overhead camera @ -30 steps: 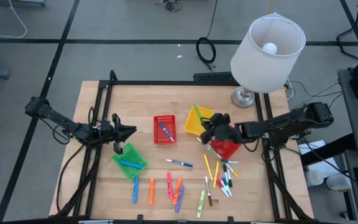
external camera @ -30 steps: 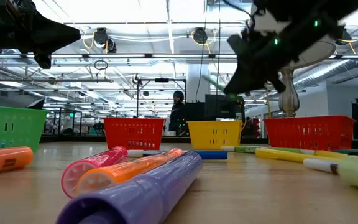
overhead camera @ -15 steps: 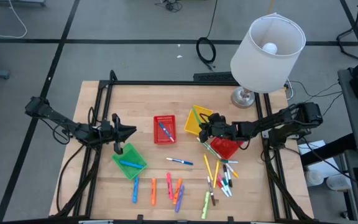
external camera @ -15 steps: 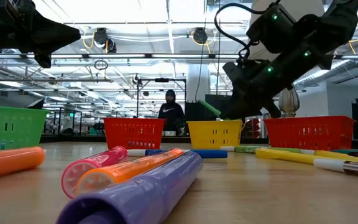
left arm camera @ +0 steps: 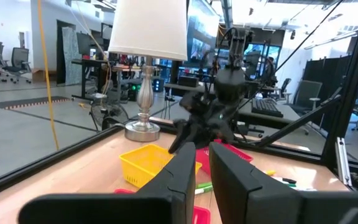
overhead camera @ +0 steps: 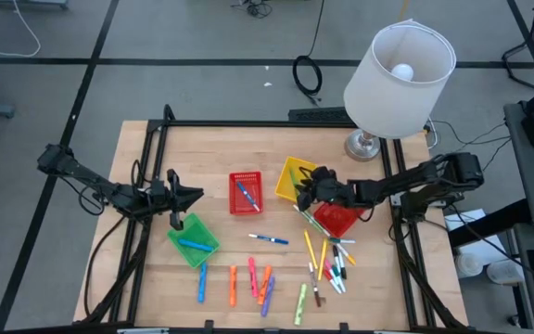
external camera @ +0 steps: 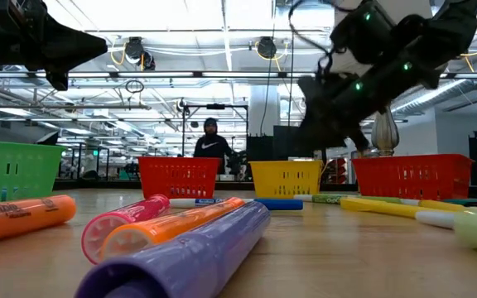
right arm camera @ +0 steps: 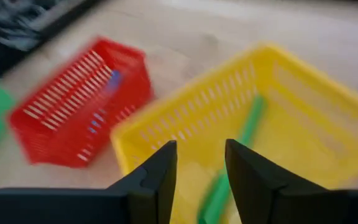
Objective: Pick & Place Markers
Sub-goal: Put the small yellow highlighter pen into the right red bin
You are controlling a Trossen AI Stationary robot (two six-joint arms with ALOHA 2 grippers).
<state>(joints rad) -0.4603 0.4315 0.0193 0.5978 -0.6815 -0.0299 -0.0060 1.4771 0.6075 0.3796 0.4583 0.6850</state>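
Observation:
My right gripper hangs open over the yellow basket. A green marker lies inside that basket, beyond the fingertips and clear of them. Several markers lie loose on the wood: a blue one, a bunch at the right and a row near the front edge. One blue marker lies in the middle red basket and another in the green basket. My left gripper waits above the green basket, its fingers a narrow slit apart with nothing between them.
A second red basket sits under my right arm. A table lamp stands at the far right corner. Black frame rails run along the table's edges. A person stands in the room behind.
My right gripper has sunk over the yellow basket and opened. The green marker it carried has dropped from its fingers and now lies in the basket. An orange marker near the front edge has rolled a little.

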